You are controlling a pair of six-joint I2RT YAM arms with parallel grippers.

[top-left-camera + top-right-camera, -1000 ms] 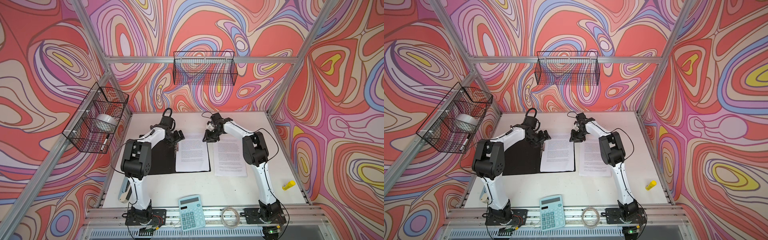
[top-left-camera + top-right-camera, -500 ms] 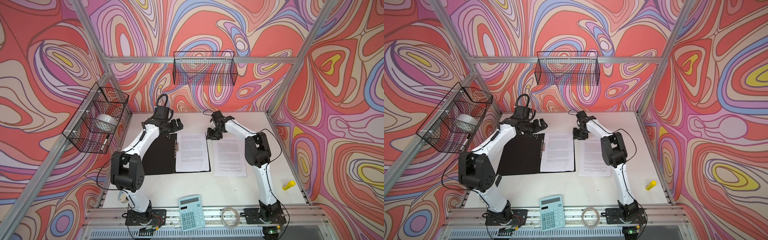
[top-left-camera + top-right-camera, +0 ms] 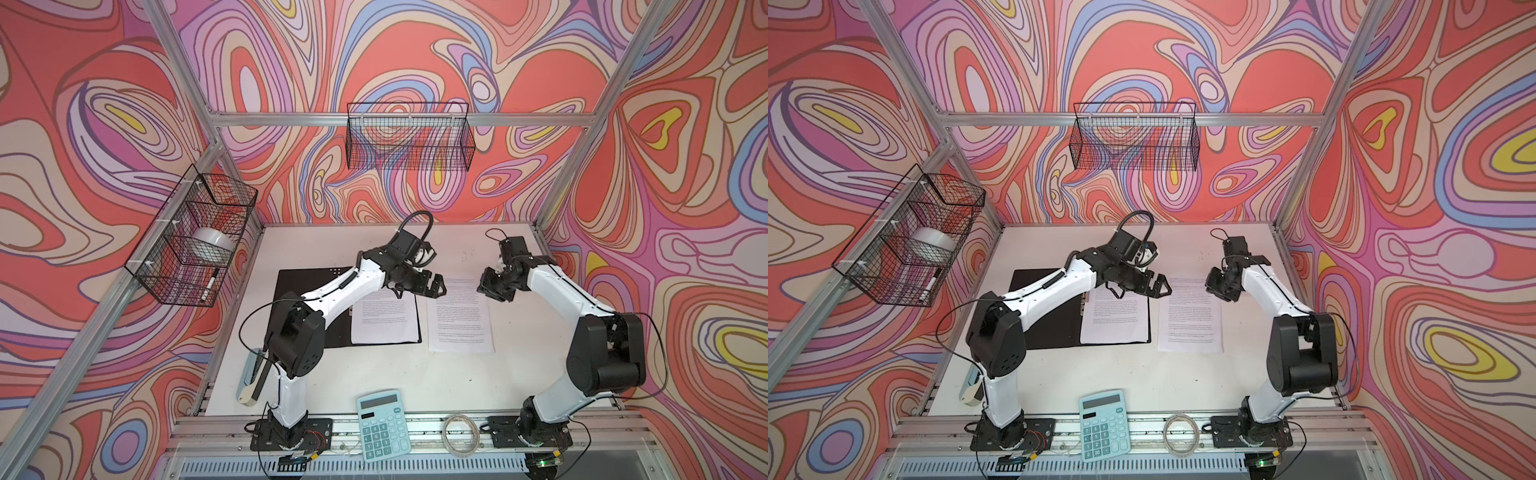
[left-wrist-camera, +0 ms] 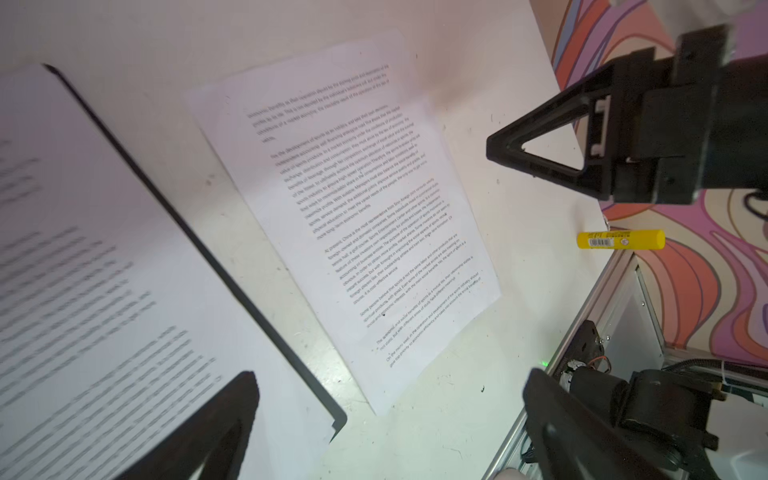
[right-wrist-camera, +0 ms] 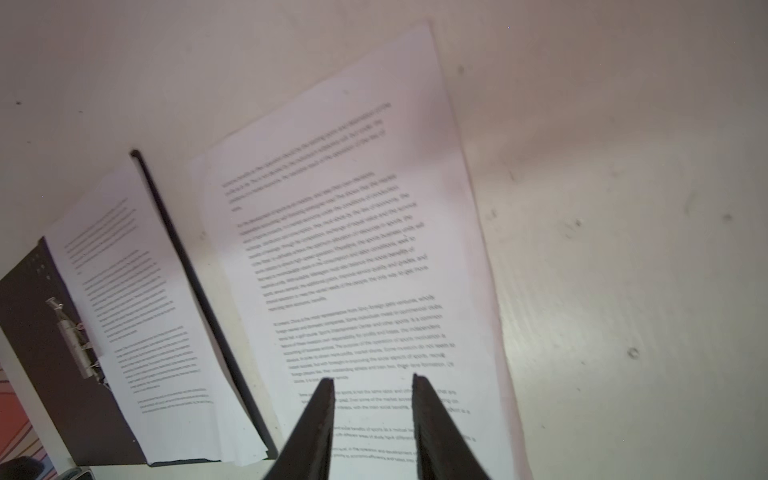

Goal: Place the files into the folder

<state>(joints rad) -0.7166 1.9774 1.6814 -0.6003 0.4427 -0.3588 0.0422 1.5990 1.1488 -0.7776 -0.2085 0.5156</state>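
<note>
The folder (image 3: pixel 307 307) lies open and black on the table's left half, and a printed sheet (image 3: pixel 384 320) rests on its right leaf. Its metal clip (image 5: pixel 75 345) shows in the right wrist view. A second sheet of the files (image 3: pixel 460 320) lies loose on the table just right of the folder, seen in both top views (image 3: pixel 1190 320). My left gripper (image 3: pixel 434 286) hovers wide open over the far end of the folder's sheet, fingers (image 4: pixel 216 428) empty. My right gripper (image 3: pixel 492 286) hangs over the loose sheet's far right corner, jaws a little apart and empty (image 5: pixel 372 378).
A teal calculator (image 3: pixel 384 424) and a wire coil (image 3: pixel 459 428) sit at the front rail. A yellow tube (image 4: pixel 619 240) lies near the table's right edge. Wire baskets hang on the left wall (image 3: pixel 191 237) and back wall (image 3: pixel 409 137). A grey tool (image 3: pixel 249 378) lies front left.
My left gripper has swung right from the folder's far edge to the gap between the two sheets. My right gripper has drawn back right and upward, off the sheets' far ends.
</note>
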